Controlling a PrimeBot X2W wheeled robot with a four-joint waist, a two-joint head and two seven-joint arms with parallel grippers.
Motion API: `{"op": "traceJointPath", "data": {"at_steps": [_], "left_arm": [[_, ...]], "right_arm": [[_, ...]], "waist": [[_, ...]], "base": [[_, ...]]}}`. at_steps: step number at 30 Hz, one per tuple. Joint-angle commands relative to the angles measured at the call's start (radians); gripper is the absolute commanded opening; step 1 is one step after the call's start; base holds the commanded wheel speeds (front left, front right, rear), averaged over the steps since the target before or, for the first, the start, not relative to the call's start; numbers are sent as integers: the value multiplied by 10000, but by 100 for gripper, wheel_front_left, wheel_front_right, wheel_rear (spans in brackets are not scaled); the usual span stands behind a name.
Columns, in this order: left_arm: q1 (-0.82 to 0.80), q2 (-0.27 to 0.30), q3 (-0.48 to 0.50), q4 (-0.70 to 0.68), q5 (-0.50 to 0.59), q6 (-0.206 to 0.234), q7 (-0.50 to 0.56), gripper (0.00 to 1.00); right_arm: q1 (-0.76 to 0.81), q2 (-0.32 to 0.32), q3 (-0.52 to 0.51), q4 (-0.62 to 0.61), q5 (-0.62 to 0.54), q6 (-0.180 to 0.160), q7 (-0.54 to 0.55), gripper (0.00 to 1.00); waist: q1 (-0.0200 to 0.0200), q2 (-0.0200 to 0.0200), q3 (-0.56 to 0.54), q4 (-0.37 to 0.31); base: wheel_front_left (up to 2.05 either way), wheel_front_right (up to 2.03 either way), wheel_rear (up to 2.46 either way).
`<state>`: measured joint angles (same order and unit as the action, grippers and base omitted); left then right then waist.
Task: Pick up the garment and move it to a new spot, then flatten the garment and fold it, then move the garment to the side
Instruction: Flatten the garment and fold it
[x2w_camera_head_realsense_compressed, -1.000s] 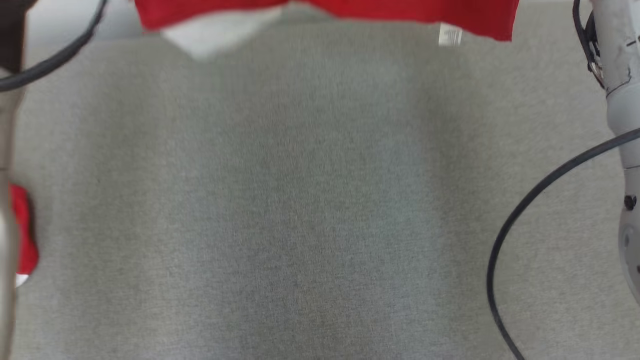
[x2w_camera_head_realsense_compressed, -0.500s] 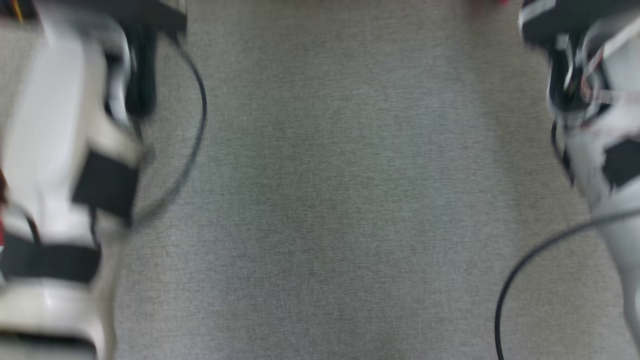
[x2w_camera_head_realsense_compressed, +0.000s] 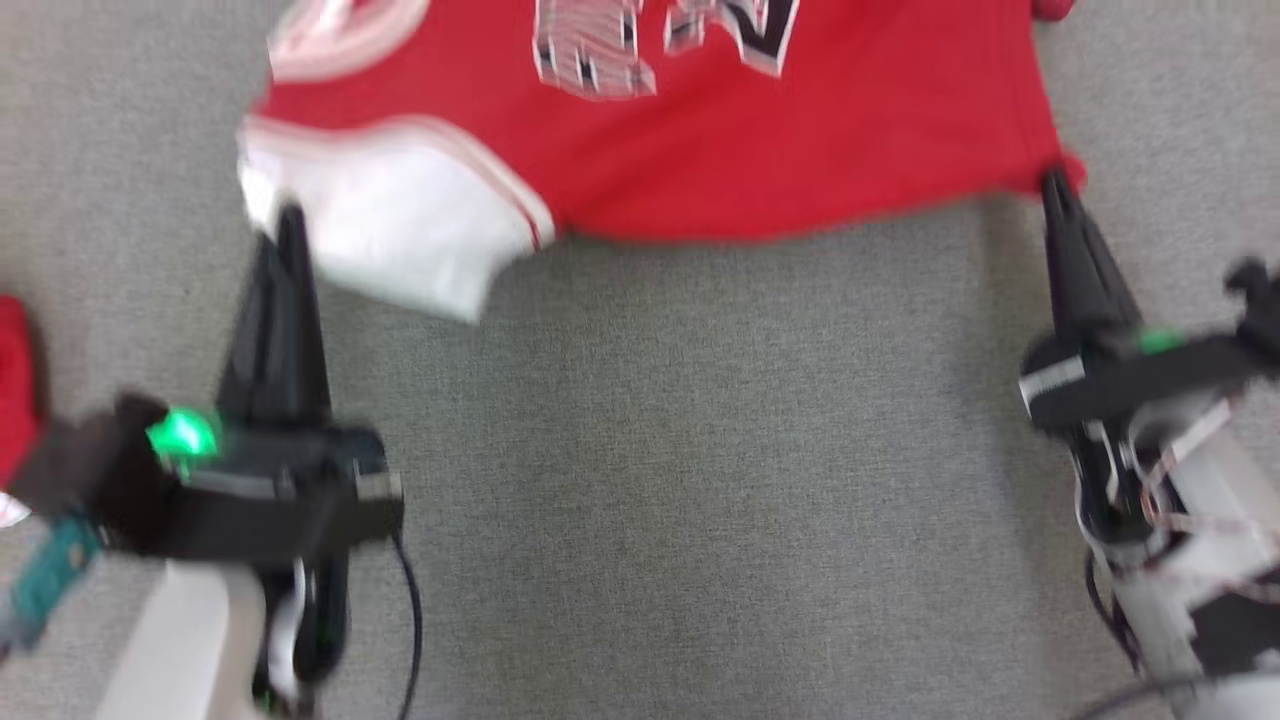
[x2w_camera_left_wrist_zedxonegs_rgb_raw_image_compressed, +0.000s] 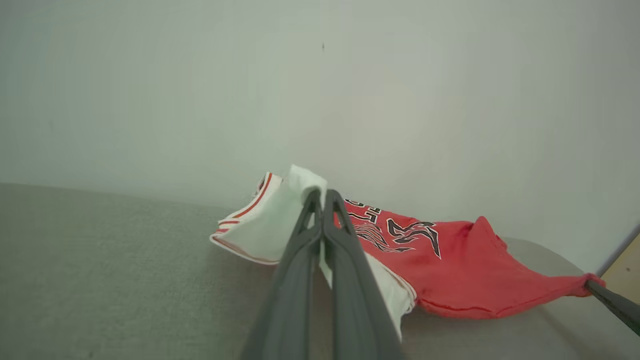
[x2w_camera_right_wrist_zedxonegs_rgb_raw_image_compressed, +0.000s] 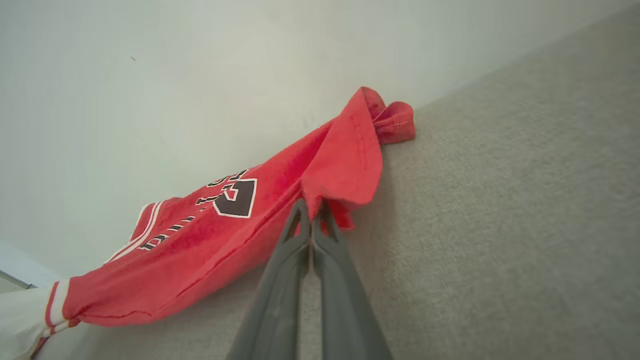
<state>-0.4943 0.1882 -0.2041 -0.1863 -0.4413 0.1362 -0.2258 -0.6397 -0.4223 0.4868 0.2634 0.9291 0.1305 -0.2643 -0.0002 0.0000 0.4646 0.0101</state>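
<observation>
The red jersey (x2w_camera_head_realsense_compressed: 760, 150), a soft knit with white trim and black-and-white lettering, is held stretched across the twelve o'clock part of the head view, above a grey woven surface (x2w_camera_head_realsense_compressed: 700, 480). Its white sleeve at ten o'clock is pinched between the closed fingers of the left gripper (x2w_camera_head_realsense_compressed: 290, 218). Its red corner at two o'clock, drawn to a point, is pinched by the closed right gripper (x2w_camera_head_realsense_compressed: 1050, 183).

Just a plain grey woven surface (x2w_camera_head_realsense_compressed: 700, 450) underneath, blank pale wall (x2w_camera_left_wrist_zedxonegs_rgb_raw_image_compressed: 320, 90) up at 12 o'clock, tan wooden panel (x2w_camera_left_wrist_zedxonegs_rgb_raw_image_compressed: 626, 272) peeking in around 4 o'clock.
</observation>
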Motion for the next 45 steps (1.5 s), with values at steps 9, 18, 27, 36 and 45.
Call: {"op": "traceJointPath", "data": {"at_steps": [9, 18, 27, 36, 45], "left_arm": [[3215, 698, -201, -1930, 47, 569, 1184, 0], [6000, 1188, -499, -3447, -431, 1117, 2754, 0], [7847, 1523, -901, -4431, -697, 1540, 3910, 0], [8307, 1807, -955, -4768, -882, 1546, 4358, 0], [6988, 1797, -988, -4199, -1013, 1102, 4406, 0]], "right_arm": [[3105, -361, -464, -779, -417, 4, -21, 0], [6047, -293, -1317, -1423, -1188, 4, 548, 0], [8590, 335, -2680, -2878, -2061, 4, 2677, 0], [9769, 1082, -3816, -4318, -3074, 4, 4707, 0], [9068, 1549, -4035, -4755, -3192, 4, 5597, 0]], "waist": [[2, 0, -1752, 137], [2, 0, -3414, 331], [2, 0, -4282, 495], [2, 0, -4347, 467], [2, 0, -3700, 198]], "base": [[0, 0, 0], [0, 0, 0], [0, 0, 0], [0, 0, 0], [0, 0, 0]]}}
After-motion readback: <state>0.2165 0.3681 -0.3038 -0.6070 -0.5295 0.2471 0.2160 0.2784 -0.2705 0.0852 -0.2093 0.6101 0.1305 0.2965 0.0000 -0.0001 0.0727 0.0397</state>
